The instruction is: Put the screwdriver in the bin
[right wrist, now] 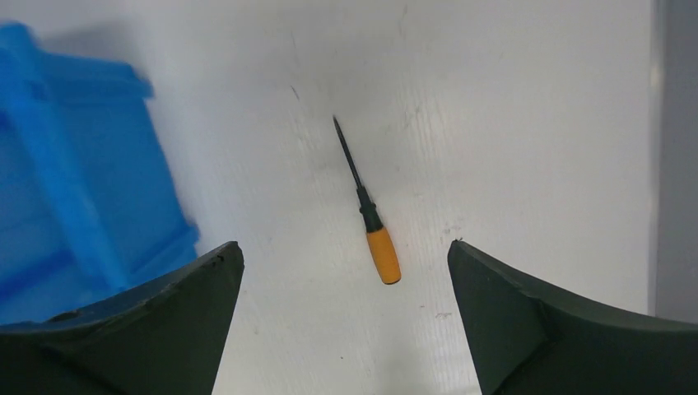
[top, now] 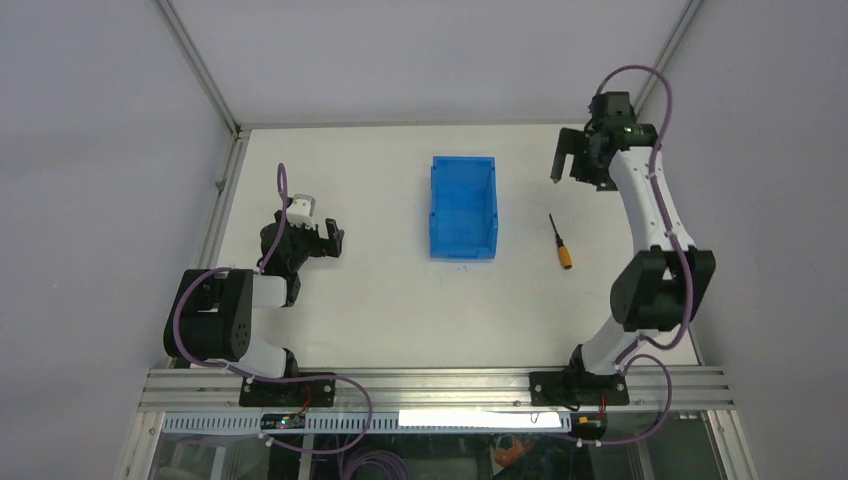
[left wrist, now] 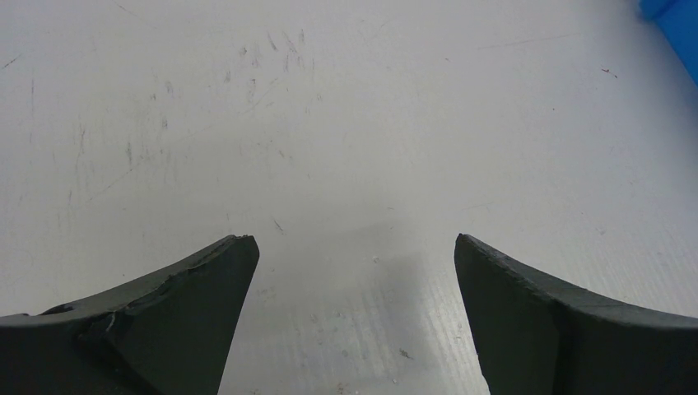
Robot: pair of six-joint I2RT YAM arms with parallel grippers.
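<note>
The screwdriver (top: 560, 241), with a thin black shaft and a short orange handle, lies flat on the white table to the right of the bright blue bin (top: 463, 207). My right gripper (top: 566, 160) is open and empty, held high beyond the screwdriver's tip. In the right wrist view the screwdriver (right wrist: 368, 212) lies between and beyond my spread fingers, and the bin (right wrist: 74, 181) is at the left. My left gripper (top: 330, 240) is open and empty, low over the table left of the bin. A corner of the bin (left wrist: 675, 25) shows in the left wrist view.
A metal frame rail (top: 222, 200) runs along the table's left edge. Grey enclosure walls stand at the back and on both sides. The table's right edge (right wrist: 658, 164) lies well to the right of the screwdriver.
</note>
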